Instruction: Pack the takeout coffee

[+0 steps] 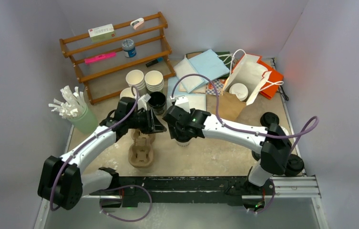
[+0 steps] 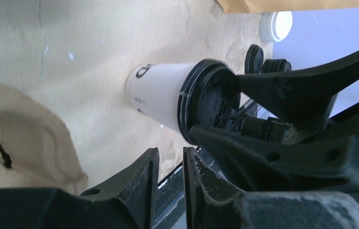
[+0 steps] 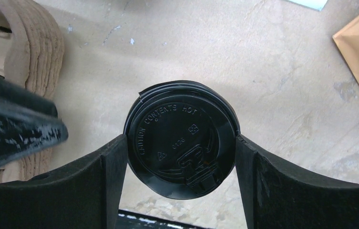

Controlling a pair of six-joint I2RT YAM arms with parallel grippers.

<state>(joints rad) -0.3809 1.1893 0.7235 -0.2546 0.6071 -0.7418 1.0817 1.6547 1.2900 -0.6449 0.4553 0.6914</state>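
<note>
The takeout coffee here is a white paper cup (image 2: pixel 160 98) with a black plastic lid (image 3: pixel 182 138), standing on the table just right of the pulp cup tray (image 1: pixel 141 150). My right gripper (image 3: pixel 181 143) comes down from above, its two fingers pressed against opposite sides of the lid rim. In the top view that gripper (image 1: pixel 183 136) covers most of the cup. My left gripper (image 2: pixel 170 152) hovers close on the cup's left, over the tray's far end, its jaws a narrow gap apart with nothing between them.
A brown paper bag (image 1: pixel 230 102) and a white handled bag (image 1: pixel 251 76) stand at the back right. Stacks of white cups (image 1: pixel 144 78) and a black cup (image 1: pixel 157 101) sit behind the arms. Black lids (image 1: pixel 269 118) lie at right, a green holder (image 1: pixel 79 114) at left.
</note>
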